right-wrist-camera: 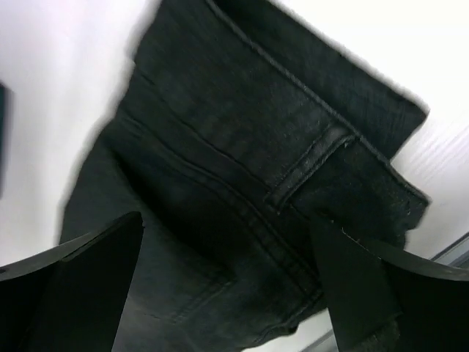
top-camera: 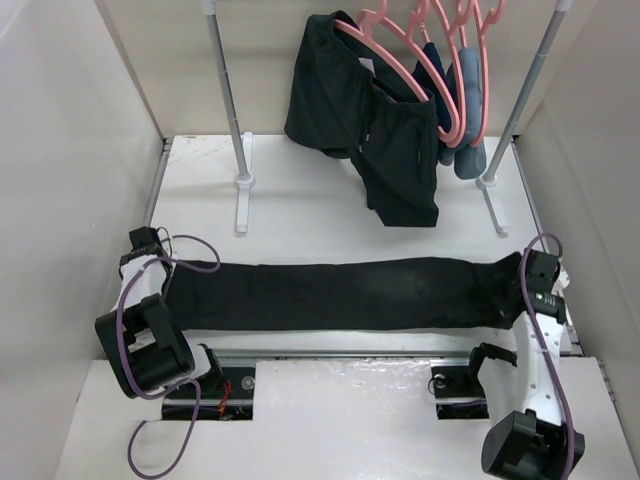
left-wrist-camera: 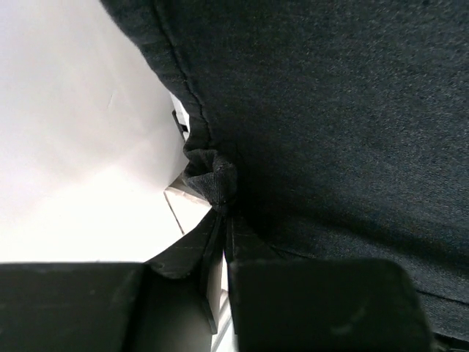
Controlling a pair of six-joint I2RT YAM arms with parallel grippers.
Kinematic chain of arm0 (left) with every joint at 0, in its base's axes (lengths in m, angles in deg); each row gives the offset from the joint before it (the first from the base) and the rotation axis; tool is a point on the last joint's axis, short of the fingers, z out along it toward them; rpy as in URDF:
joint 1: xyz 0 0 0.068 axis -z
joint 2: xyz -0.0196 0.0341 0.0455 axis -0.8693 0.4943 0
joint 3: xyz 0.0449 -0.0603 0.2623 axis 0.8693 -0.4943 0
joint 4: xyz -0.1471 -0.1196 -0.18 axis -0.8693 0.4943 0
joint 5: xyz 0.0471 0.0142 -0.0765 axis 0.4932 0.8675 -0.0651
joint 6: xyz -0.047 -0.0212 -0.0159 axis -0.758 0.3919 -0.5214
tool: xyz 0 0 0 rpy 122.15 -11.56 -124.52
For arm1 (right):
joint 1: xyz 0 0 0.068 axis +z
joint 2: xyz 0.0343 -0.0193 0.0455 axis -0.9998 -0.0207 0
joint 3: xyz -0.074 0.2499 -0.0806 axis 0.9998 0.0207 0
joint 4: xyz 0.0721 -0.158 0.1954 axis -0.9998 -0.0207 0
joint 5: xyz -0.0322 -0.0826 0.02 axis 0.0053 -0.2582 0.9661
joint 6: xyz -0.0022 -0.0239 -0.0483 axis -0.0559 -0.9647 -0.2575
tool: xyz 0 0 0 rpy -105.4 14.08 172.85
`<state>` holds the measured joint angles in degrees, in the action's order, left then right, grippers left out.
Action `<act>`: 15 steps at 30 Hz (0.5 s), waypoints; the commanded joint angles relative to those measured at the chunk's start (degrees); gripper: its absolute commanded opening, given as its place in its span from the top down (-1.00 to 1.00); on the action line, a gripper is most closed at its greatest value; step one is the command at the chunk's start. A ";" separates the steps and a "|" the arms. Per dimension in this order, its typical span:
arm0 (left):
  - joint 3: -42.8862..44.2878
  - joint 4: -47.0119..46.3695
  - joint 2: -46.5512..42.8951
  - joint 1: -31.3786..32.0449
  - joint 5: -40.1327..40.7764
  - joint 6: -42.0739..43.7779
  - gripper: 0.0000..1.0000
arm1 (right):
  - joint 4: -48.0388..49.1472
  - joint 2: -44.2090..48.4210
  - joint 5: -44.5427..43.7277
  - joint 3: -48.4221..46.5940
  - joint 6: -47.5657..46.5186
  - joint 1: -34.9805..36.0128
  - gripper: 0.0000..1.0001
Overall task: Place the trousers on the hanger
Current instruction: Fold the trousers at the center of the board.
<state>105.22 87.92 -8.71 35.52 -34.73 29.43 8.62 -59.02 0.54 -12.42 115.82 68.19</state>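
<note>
While the trousers (top-camera: 340, 292) lay flat across the bench (top-camera: 320, 215), they formed one long black strip running from the left arm to the right arm, near the front edge. Their waistband, with a belt loop (right-wrist-camera: 311, 158) and a stitched seam, was at the right end. The left end narrowed to a small gathered tuft of cloth.

The left end effector (left-wrist-camera: 223, 214) was pressed together on that tuft, pinching the fabric between its fingertips. More of the dark cloth filled the left wrist view above and to the right of the pinch. The right end effector (right-wrist-camera: 226, 220) was spread wide, one finger on either side of the waist end. Whether its fingers (right-wrist-camera: 88, 271) touched the cloth could not be told.

The hangers (top-camera: 455, 120), pink and thin, hung in a row from a rack (top-camera: 225, 90) at the far side of the bench, well apart from the trousers. A shorter black garment (top-camera: 385, 150) draped from the leftmost one, its lower edge hanging above the bench. To its right, a navy garment (top-camera: 437, 75) and a light-blue one (top-camera: 470, 110) hung close together. The rack's two grey uprights stood on white feet at either side of the hanging clothes.
</note>
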 commanded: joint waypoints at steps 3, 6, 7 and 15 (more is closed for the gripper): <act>1.76 1.46 0.60 -0.36 -1.97 -0.58 0.76 | -1.63 0.80 7.15 7.66 7.56 -0.21 -1.00; 1.76 2.78 1.13 -0.36 -3.11 -0.58 0.01 | -0.39 -1.20 6.10 8.90 8.79 -0.21 -1.00; 2.29 3.65 1.13 -0.36 -3.12 -0.58 -0.23 | 0.82 -1.83 6.10 8.90 8.80 -0.21 -1.00; 11.95 13.40 1.13 -0.36 -5.58 -2.33 -0.80 | 3.30 -10.89 3.75 4.09 4.33 -0.21 -1.00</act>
<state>111.80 95.71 -7.33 35.49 -39.02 28.20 9.91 -67.85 5.67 -6.64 122.02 68.15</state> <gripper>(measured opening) 0.899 0.998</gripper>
